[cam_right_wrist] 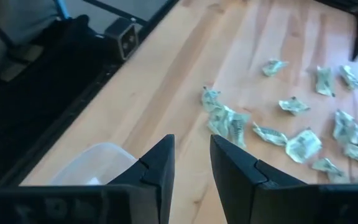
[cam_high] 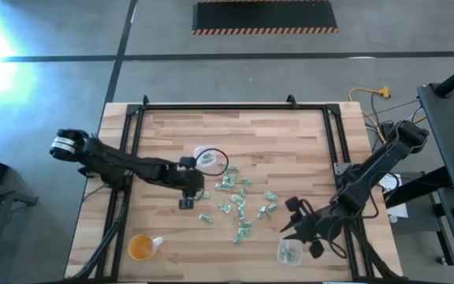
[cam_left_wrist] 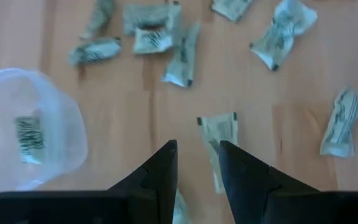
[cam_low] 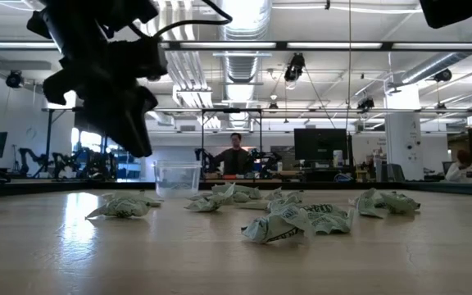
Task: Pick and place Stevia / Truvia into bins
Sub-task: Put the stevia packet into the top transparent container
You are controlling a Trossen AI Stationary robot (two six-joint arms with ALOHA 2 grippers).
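Wooden plank table (cam_high: 290, 142) on a grey floor, workshop hall beyond.
Left gripper (cam_left_wrist: 197, 171) hangs with fingers slightly apart, empty, over a packet, beside a clear bin (cam_high: 210, 160) holding one packet. Right gripper (cam_right_wrist: 191, 165), fingers slightly apart and empty, is near the second bin (cam_high: 289, 252). Packets (cam_high: 239, 201) lie scattered mid-table; an orange cup (cam_high: 139, 247) stands near the front edge. A person (cam_low: 236, 154) sits far behind the table.

My left tool (cam_left_wrist: 197, 163) hides part of a packet (cam_left_wrist: 219, 134) between its tips; print on it too blurred to read.
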